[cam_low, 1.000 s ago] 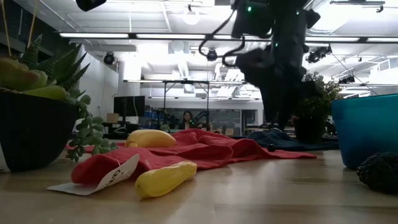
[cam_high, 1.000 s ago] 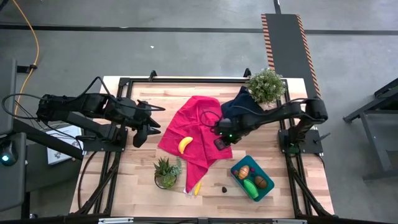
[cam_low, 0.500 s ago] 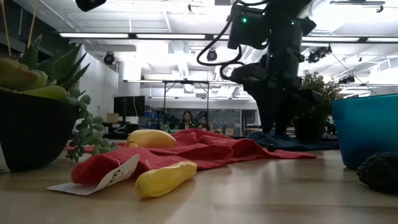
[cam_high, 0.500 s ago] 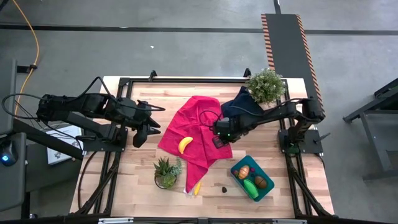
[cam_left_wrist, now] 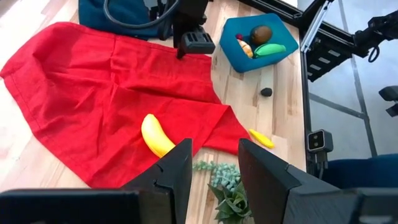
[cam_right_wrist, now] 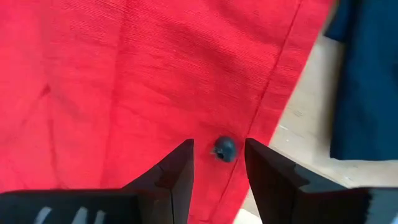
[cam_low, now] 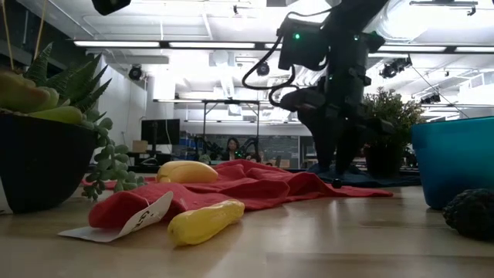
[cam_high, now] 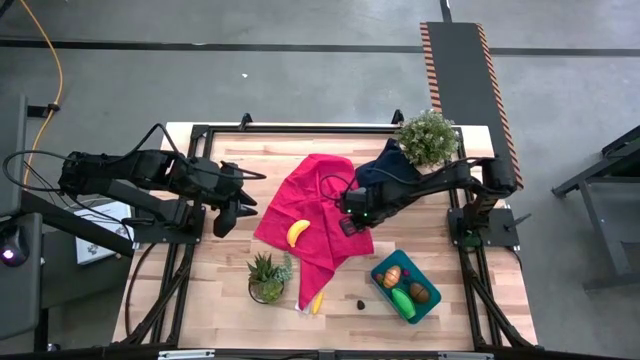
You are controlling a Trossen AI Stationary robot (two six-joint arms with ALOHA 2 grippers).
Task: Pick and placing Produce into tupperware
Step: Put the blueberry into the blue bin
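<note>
Red cloth (cam_high: 305,215) lies mid-table, and the right gripper (cam_right_wrist: 217,163) hangs over its edge by the navy cloth (cam_right_wrist: 364,81), fingers apart around a small dark blue ball (cam_right_wrist: 224,148) and gripping nothing. A banana (cam_high: 296,232) rests on the red cloth, a bumpy yellow squash on the wood near the front edge; the teal tub (cam_high: 384,292) holds orange, green and brown pieces. The left gripper (cam_high: 222,222) waits open and empty at the table's left.

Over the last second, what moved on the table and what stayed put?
The right gripper drifted slightly left over the red cloth, open above a small dark piece, holding nothing. The left gripper, the banana, the yellow squash and the tupperware stayed put.
</note>
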